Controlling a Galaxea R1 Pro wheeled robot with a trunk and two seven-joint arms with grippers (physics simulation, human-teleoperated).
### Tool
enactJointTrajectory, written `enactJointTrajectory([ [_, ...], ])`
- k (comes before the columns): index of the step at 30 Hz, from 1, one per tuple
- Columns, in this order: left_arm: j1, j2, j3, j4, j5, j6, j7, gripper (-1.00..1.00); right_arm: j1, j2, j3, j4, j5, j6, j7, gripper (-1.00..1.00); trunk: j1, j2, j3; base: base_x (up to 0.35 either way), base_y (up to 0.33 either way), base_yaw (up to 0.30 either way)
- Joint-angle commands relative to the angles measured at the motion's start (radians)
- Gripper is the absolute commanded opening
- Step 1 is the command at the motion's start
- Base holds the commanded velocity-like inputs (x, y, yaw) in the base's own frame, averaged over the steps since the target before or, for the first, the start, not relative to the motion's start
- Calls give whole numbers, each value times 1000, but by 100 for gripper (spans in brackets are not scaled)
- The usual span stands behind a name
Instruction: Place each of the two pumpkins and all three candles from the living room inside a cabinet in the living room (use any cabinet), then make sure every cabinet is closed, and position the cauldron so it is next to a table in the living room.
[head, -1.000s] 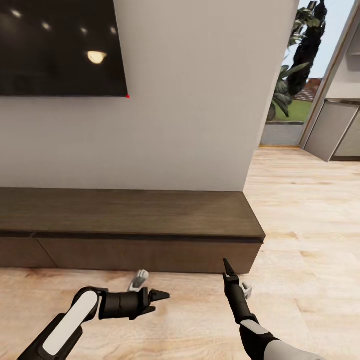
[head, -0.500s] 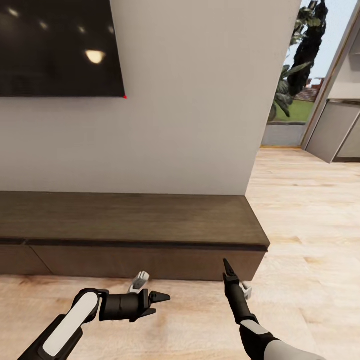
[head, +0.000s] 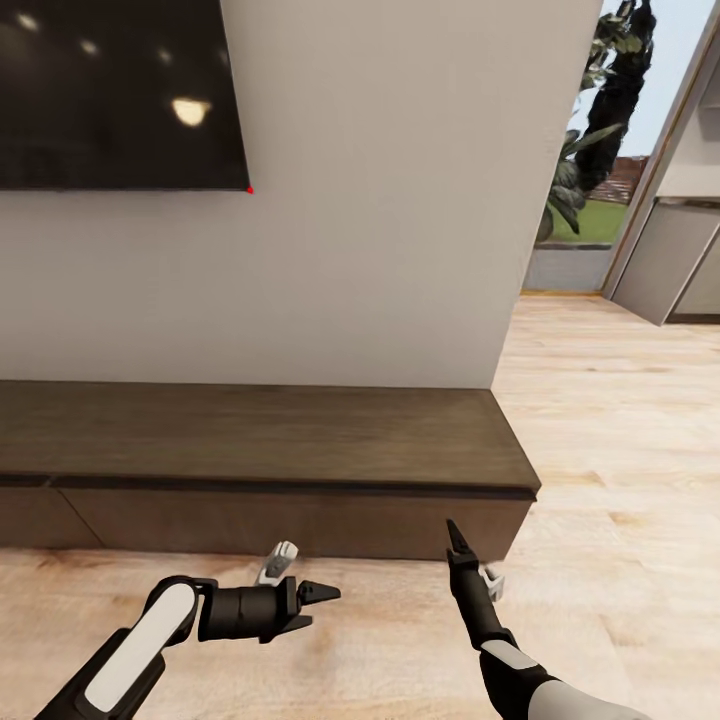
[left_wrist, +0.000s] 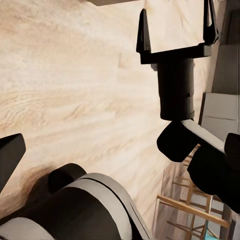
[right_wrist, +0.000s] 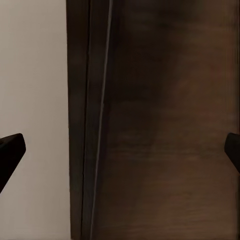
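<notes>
The long low dark-brown cabinet (head: 270, 435) runs along the white wall, and its plain fronts (head: 300, 522) sit flush and closed. My right gripper (head: 452, 530) points up at the front near the cabinet's right end, a short gap away. It is open, with its two fingers spread wide in the left wrist view (left_wrist: 176, 20). The right wrist view looks at the dark wood (right_wrist: 170, 125) from close up. My left gripper (head: 322, 608) hovers over the floor pointing right, open and empty. Pumpkins, candles, cauldron and table are out of view.
A black TV screen (head: 110, 90) hangs on the wall above the cabinet. Light wooden floor (head: 620, 450) stretches to the right past the cabinet's end. Farther right are a glass opening with plants (head: 590, 150) and grey kitchen cupboards (head: 670, 260).
The whole view has shifted slightly, so the camera moved a little. Both arms hold the same pose and both grippers stay open.
</notes>
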Motion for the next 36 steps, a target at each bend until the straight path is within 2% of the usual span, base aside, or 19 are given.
enactJointTrajectory([
  [1, -1, 1, -1, 0, 9, 1, 0, 100, -1, 0, 9, 0, -5, -9, 1, 100, 4, -7, -4, 0, 0, 0],
  [5, -1, 1, -1, 0, 28, 1, 0, 100, -1, 0, 9, 0, -5, -9, 1, 100, 5, -8, -20, 0, 0, 0],
  [10, -1, 1, -4, 0, 31, 1, 0, 100, -1, 1, 9, -2, -3, -11, 11, 100, 6, -9, -27, 0, 0, 0],
  [17, -1, 1, -6, 0, 32, 1, 0, 100, -1, 2, 10, -10, 0, -12, 22, 100, 9, -10, -54, 0, 0, 0],
  [20, -1, 0, -6, 0, 32, 1, 0, 100, -1, 2, 14, -13, 2, -18, 47, 100, 11, -11, -66, 0, 0, 0],
  [24, -1, 0, -8, -1, 32, 1, 0, 100, -1, 2, 17, -15, 3, -23, 68, 100, 11, -11, -66, 0, 0, 0],
  [27, -1, 0, -9, -2, 32, 1, 0, 100, -1, 2, 18, -16, 4, -24, 74, 100, 12, -12, -78, 0, 0, 0],
  [36, -1, 1, -9, -3, 32, 1, 0, 100, -1, 2, 18, -16, 4, -24, 84, 100, 12, -12, -78, 12, 1, 0],
])
